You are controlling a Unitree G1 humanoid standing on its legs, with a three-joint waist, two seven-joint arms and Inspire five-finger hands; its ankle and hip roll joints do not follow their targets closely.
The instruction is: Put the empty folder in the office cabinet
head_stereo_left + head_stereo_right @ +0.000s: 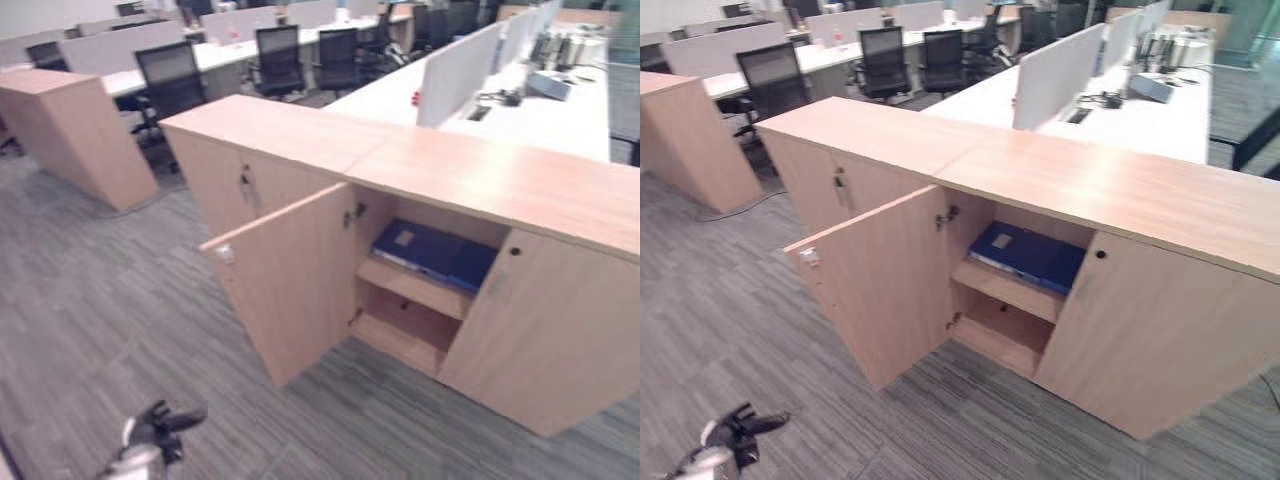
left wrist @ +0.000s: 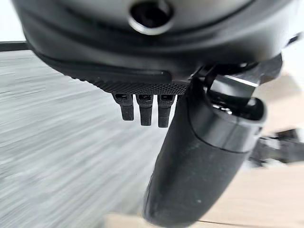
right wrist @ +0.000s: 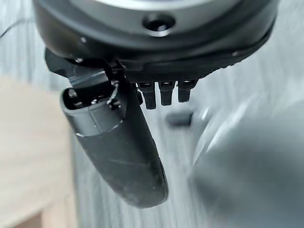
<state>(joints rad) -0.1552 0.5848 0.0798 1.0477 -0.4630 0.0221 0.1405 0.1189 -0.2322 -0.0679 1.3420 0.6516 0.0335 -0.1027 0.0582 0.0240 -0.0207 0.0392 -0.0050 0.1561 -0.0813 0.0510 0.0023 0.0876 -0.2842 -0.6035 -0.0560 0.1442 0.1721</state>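
One blue folder (image 1: 432, 254), flat and rectangular, lies on the upper shelf of the wood-grain office cabinet (image 1: 430, 170), long axis running along the shelf. One cabinet door (image 1: 290, 280) stands swung open. Left hand (image 2: 204, 156) and right hand (image 3: 118, 142) both hang empty, fingers straight, over grey striped carpet (image 1: 90, 310).

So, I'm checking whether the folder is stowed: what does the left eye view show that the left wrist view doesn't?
The left eye view alone shows the light wooden office cabinet with its left door swung open and the flat blue folder lying on the upper shelf. The left wrist view alone shows the left hand up close, holding nothing. Both share that hand and the grey striped carpet.
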